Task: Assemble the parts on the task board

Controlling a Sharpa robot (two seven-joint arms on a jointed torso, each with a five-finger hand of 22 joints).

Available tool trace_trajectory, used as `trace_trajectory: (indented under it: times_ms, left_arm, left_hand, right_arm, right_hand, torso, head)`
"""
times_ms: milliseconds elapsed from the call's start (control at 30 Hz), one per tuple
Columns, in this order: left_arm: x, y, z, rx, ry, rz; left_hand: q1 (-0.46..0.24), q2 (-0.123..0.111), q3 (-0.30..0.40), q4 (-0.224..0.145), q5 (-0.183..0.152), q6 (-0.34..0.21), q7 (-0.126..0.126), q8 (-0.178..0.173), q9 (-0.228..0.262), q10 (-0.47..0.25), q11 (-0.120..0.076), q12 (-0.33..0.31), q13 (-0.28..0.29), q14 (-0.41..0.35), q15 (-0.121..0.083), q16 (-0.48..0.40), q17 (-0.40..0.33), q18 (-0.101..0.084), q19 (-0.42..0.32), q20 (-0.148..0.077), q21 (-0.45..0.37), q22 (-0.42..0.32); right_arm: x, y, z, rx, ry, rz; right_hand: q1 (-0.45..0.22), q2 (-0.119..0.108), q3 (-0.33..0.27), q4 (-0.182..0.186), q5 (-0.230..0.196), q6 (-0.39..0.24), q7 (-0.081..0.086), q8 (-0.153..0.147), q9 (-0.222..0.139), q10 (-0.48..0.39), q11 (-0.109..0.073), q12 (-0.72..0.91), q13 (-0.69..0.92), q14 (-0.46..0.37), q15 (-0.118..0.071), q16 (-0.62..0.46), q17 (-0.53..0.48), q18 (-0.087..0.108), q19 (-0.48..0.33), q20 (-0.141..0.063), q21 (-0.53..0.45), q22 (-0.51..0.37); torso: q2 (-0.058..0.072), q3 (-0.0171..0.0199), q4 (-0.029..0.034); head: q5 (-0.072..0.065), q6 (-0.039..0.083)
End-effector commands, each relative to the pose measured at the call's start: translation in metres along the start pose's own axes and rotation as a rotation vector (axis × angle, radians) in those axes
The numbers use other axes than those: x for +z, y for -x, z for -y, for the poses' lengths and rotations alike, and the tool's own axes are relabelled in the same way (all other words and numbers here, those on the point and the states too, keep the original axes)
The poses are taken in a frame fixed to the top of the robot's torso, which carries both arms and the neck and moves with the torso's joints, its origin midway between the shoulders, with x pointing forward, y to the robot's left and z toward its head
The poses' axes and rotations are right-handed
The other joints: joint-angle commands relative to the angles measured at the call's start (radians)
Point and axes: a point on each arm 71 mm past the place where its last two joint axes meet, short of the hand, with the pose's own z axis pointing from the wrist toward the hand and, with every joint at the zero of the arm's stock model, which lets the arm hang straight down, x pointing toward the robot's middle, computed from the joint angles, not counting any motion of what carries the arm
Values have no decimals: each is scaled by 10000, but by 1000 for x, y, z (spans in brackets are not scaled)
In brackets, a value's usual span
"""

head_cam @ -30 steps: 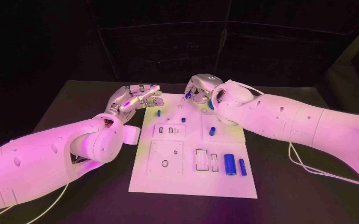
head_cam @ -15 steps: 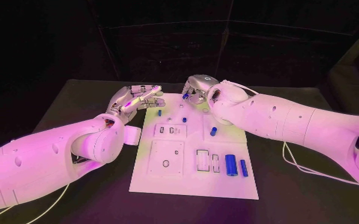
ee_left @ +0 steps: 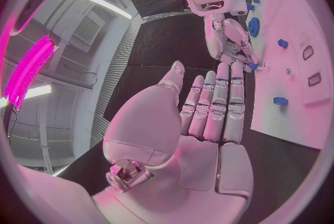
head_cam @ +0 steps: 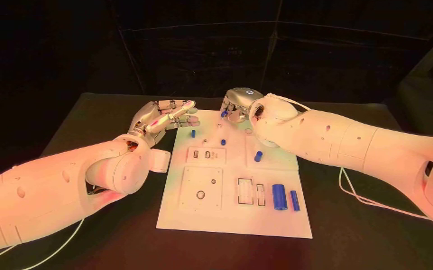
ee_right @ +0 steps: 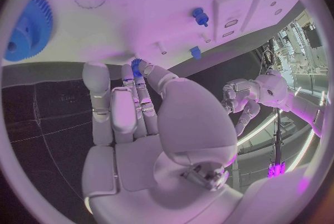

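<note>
The white task board [head_cam: 228, 220] lies in the middle of the table. Over its far edge my right hand [head_cam: 239, 106] pinches a small blue part [head_cam: 226, 114], which shows at the fingertips [ee_right: 137, 63] in the right wrist view. My left hand [head_cam: 167, 117] hovers at the board's far left corner, fingers [ee_left: 217, 102] stretched out and holding nothing. Two short blue pegs [head_cam: 192, 134] [head_cam: 223, 142] stand on the far part of the board. Another blue piece [head_cam: 258, 155] lies mid-board. A blue gear [ee_right: 28, 26] sits on the board close to the right hand.
A thick blue cylinder [head_cam: 278, 196] and a slim blue rod [head_cam: 294, 200] lie at the board's near right, beside rectangular slots [head_cam: 243, 191]. A square plate with a round hole [head_cam: 200, 190] sits near left. Black table [head_cam: 361, 232] surrounds the board.
My right arm has edged slightly to the left, its hand still holding the small blue part over the far edge. The left hand has stayed in place.
</note>
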Motion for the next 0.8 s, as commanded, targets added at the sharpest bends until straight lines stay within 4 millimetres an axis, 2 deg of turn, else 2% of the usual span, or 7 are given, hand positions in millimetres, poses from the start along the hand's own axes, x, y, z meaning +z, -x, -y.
trace_trajectory:
  times_ms: [33,133,267,567,700,800]
  left_arm:
    - [0,-2,2,-14,-83,-153]
    - [1,-2,2,-7,-88,-143]
    - [1,-2,2,-1,-97,-132]
    - [1,-1,2,6,-79,-118]
    - [1,-1,2,8,-74,-113]
    - [1,-1,2,9,-72,-112]
  left_hand:
    - [19,7,-27,-38,33,90,-2,-66,-6,82,-10,-50,-2,70,-3,-44,10,137,82,-13,34,-9]
    - [17,6,-29,-41,33,92,-3,-70,-6,85,-10,-55,-2,66,-2,-53,13,134,84,-13,31,-11]
    - [17,6,-29,-41,33,92,-3,-70,-6,85,-10,-55,-2,66,-2,-53,13,134,84,-13,31,-11]
    - [17,6,-29,-41,33,92,-3,-70,-6,85,-10,-55,-2,66,-2,-53,13,134,84,-13,31,-11]
    - [17,6,-29,-41,33,92,-3,-70,-6,85,-10,-55,-2,66,-2,-53,13,134,84,-13,31,-11]
    - [16,9,-30,-43,34,96,-4,-74,-6,89,-11,-59,-1,65,-2,-60,17,133,87,-14,28,-13]
  right_arm:
    - [1,0,2,-233,-185,-19]
    - [2,0,0,-244,-172,-14]
    - [2,0,-2,-254,-112,-56]
    - [3,0,-2,-209,-89,-99]
    - [3,1,-2,-154,-70,-86]
    - [3,1,-2,-93,-30,-93]
  right_hand:
    - [20,-125,71,7,-51,-14,81,-24,-1,-73,37,-63,-7,317,-13,60,-1,-131,-28,71,32,6]
    - [7,-148,93,22,-61,-39,92,-37,-4,-99,48,-76,-10,316,-4,74,11,-130,-39,81,41,9]
    - [-10,-190,130,42,-79,-74,97,-51,-7,-156,63,-103,-18,318,11,106,45,-130,-56,98,57,19]
    - [-51,-244,182,91,-120,-143,119,-70,-13,-241,89,-137,-30,319,35,141,72,-128,-75,120,88,42]
    - [-155,-418,267,188,-160,-640,204,-135,-71,-585,187,-214,-95,300,126,161,63,-118,-168,188,73,-25]
    - [-220,-574,302,251,-173,-1060,160,-128,-70,-802,205,-206,-126,289,144,180,60,-100,-234,232,62,-68]
  torso:
    - [14,-6,11]
    - [6,-6,11]
    - [25,-9,21]
    - [12,-12,-3]
    - [17,-13,-5]
    - [20,-13,-3]
  head:
    - [5,-13]
    - [18,-41]
    - [33,-13]
    - [68,-36]
    - [74,-29]
    - [84,-31]
